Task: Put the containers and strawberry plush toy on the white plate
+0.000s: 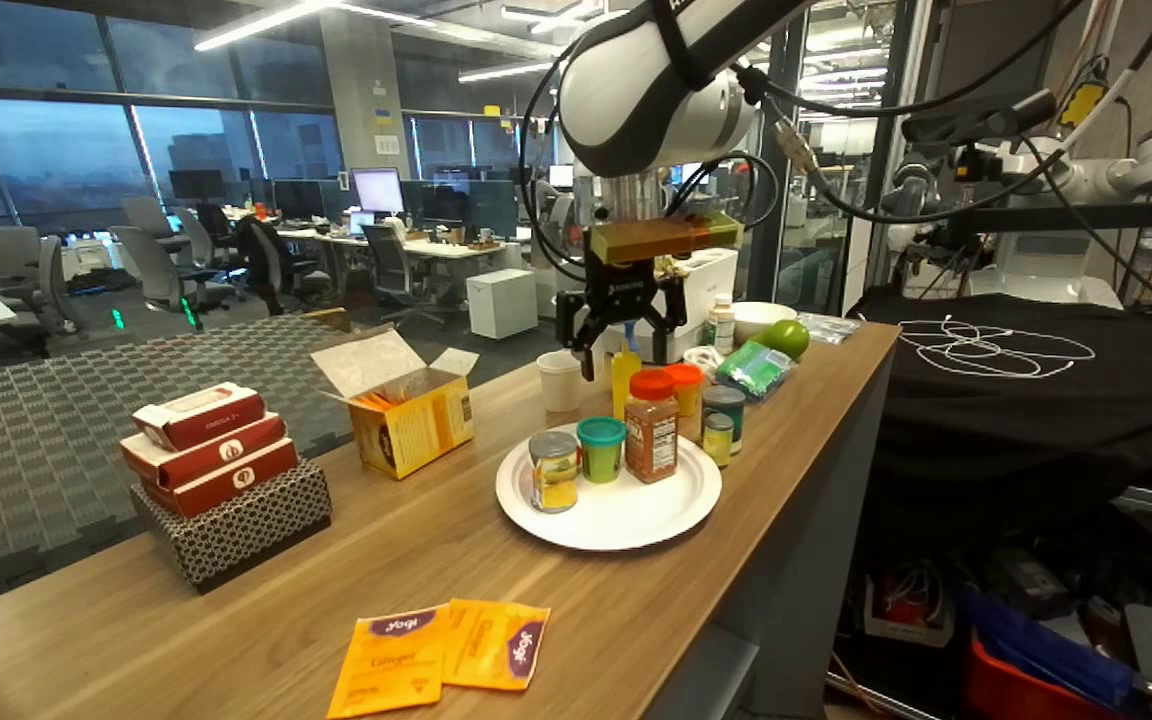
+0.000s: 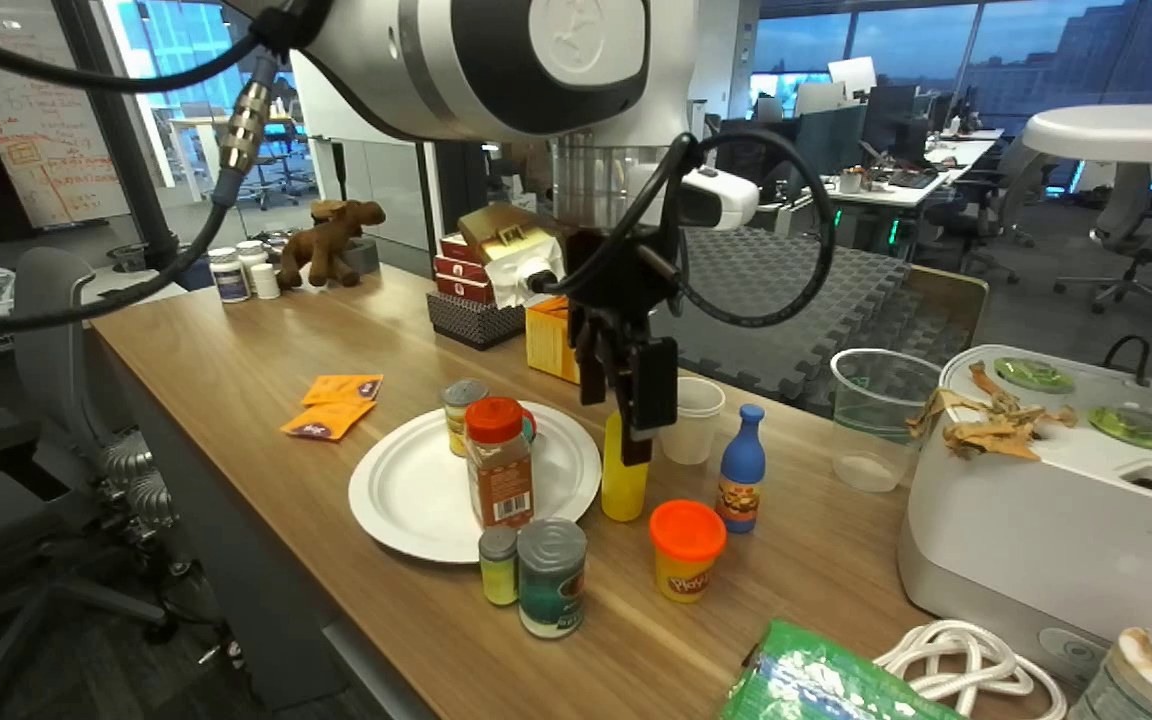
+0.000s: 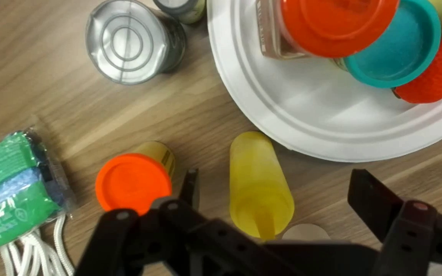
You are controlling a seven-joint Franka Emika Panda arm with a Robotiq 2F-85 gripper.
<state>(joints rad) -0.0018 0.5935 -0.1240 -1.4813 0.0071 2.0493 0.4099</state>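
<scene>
Black two-fingered metal claw (image 3: 275, 184): fingers well apart, clamped on nothing; one stands to each side of the slim yellow plastic squeeze bottle (image 3: 261, 180), a stance that looks meant for a pinch across its width.
Squeeze bottle: upright on the brown wood-grain table (image 1: 406, 540), between the claw's fingers in the wrist view, touching neither; likely the next piece to be carried.
Large round flat white plate (image 3: 317, 111): ahead of the claw in the wrist view, just beside the bottle, so the carry should be short; contact between rim and bottle cannot be told. Its bare stretch facing the claw would suit the bottle.
Clear jar, orange-brown contents, red lid (image 1: 652, 445): upright on the plate, ahead of the claw, with a green tub with teal lid (image 1: 601, 460) further along.
Red rounded strawberry plush toy (image 3: 434, 82): on the plate, ahead and right of the claw in the wrist view, partly hidden by the teal lid; perhaps kept from rolling by its neighbours.
Short pale yellow-green jar, grey lid (image 2: 499, 578): off the plate, near its rim, ahead and left of the claw; presumably awaiting its turn.
Yellow tub, orange lid (image 2: 686, 560): left of the claw, near one finger; a nudge is possible on descent.
</scene>
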